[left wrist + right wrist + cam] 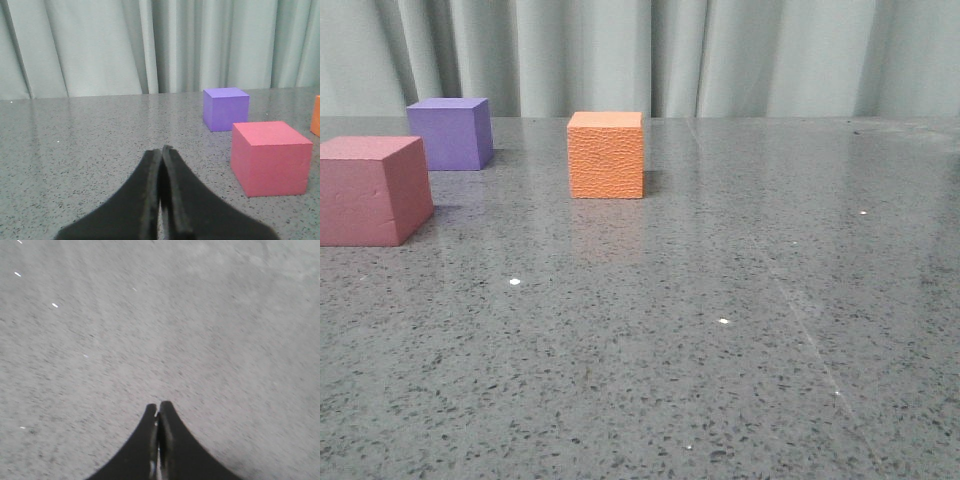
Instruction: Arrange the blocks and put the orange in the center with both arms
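Note:
The orange cube (606,155) with a pebbled skin stands on the grey speckled table (720,330), middle left toward the back. A purple cube (450,132) sits further left at the back, and a pinkish-red cube (372,189) lies nearer at the left edge. No gripper shows in the front view. In the left wrist view my left gripper (162,149) is shut and empty, with the pinkish-red cube (270,157), the purple cube (225,108) and a sliver of the orange cube (316,116) ahead to one side. My right gripper (158,405) is shut over bare tabletop.
A pale grey-green curtain (640,55) hangs behind the table's far edge. Small white specks (515,282) dot the stone top.

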Controlling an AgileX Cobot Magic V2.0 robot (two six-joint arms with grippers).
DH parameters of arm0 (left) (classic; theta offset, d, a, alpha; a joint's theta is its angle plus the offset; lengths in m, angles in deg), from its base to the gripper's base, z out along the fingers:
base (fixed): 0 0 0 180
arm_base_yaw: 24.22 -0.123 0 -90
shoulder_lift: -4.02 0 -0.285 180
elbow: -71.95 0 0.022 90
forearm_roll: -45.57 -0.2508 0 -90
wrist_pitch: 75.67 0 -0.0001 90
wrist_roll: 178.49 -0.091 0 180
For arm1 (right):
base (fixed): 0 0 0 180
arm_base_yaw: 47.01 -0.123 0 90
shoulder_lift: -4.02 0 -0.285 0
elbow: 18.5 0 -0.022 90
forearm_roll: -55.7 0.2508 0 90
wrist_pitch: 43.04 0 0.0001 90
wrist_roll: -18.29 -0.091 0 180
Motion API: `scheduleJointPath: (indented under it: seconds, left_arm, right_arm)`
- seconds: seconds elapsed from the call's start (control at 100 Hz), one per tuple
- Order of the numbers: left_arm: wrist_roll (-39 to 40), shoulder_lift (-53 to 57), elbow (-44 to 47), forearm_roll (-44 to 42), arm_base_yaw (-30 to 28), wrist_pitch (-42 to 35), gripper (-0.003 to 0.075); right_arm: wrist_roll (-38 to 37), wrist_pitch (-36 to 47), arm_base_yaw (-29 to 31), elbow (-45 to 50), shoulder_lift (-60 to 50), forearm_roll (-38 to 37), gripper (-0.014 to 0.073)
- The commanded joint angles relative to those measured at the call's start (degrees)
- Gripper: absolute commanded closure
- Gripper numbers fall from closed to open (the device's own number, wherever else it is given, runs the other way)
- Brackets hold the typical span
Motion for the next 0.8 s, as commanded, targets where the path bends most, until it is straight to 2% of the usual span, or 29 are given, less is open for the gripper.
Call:
scheduleJointPath:
  seconds: [0.0,0.16,0.28,0.54,0.79]
  left_arm:
    - [-0.1,1.8,3.2,0.5,-0.1,-4.8,0.0739]
    - [-0.1,1.8,3.2,0.5,-0.1,-4.8,0.0739]
    - [-0.1,1.8,3.2,0.5,-0.1,-4.8,0.0739]
    - [-0.1,1.8,3.2,0.5,-0.1,-4.8,0.0739]
    - [-0.1,1.8,3.2,0.5,-0.1,-4.8,0.0739]
  right_arm:
    - [2.8,10.5,0.5,2.3,-3.5,2.0,0.0657]
    - [12.8,18.1,1.2,10.1,-11.7,11.4,0.0657]
    - [18.9,20.4,4.3,15.1,-17.2,19.0,0.0657]
    - [19.1,21.9,13.6,21.3,-25.0,21.2,0.0657]
    - [19.1,28.7,14.1,25.7,-28.3,21.3,0.0657]
